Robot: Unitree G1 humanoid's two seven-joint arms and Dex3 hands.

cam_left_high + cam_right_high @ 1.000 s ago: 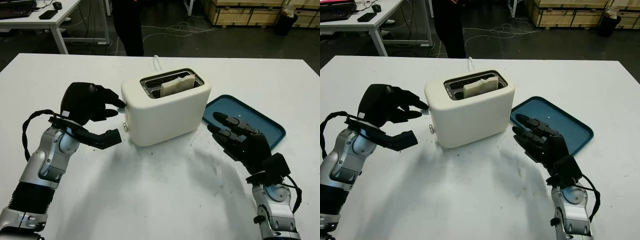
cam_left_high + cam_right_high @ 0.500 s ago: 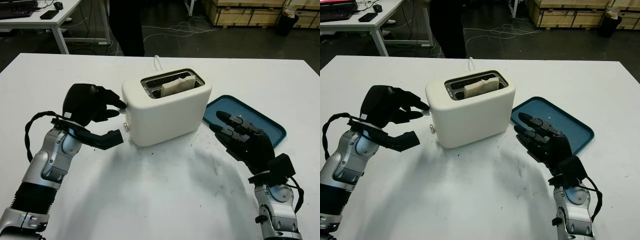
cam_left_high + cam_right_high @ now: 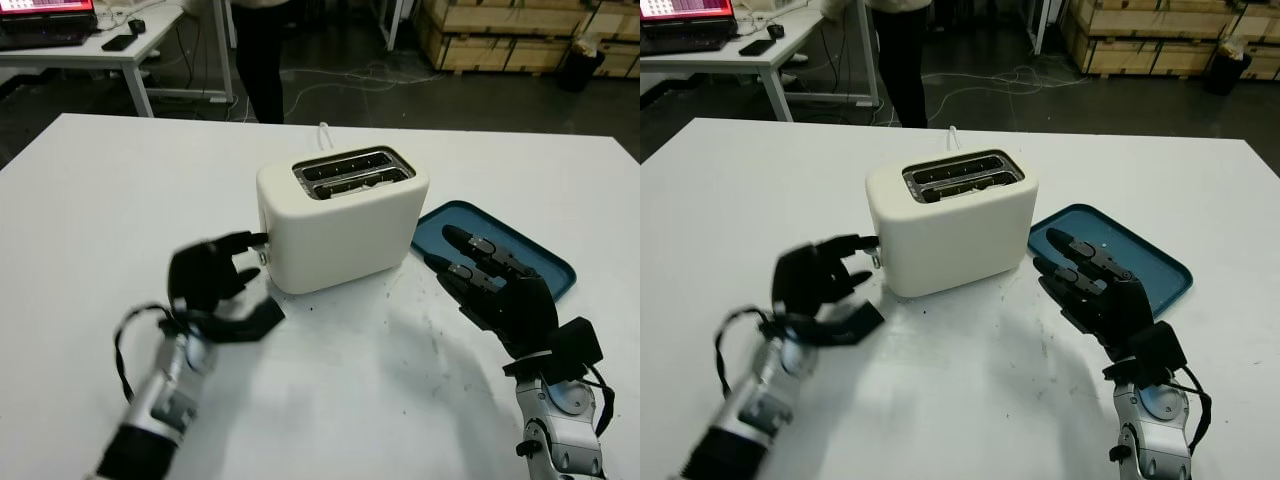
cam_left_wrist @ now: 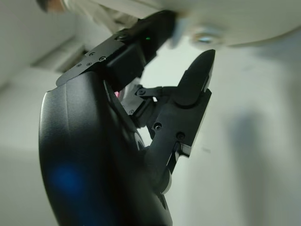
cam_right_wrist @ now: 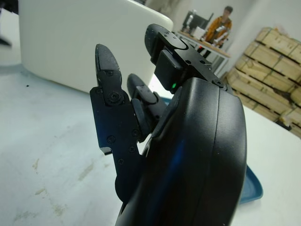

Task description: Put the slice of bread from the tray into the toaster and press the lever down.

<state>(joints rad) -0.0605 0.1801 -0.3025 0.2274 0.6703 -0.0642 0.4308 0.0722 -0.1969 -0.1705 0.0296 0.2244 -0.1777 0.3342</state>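
No legible markings. Bread sits sunk in the toaster (image 3: 342, 220) slot. Left robot hand (image 3: 215, 278), curled, fingertips at the lever (image 3: 262, 240). Right robot hand (image 3: 495, 290) open beside the tray (image 3: 545, 262). Near worktop (image 3: 360, 400) bare.

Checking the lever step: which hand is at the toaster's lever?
The left hand, fingers at the lever; the open right hand hovers beside the tray.

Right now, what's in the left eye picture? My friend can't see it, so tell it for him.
The robot's left hand reaches for the lever on a cream toaster's end, bread sunk inside. The open right hand hovers before a blue tray on the white table.
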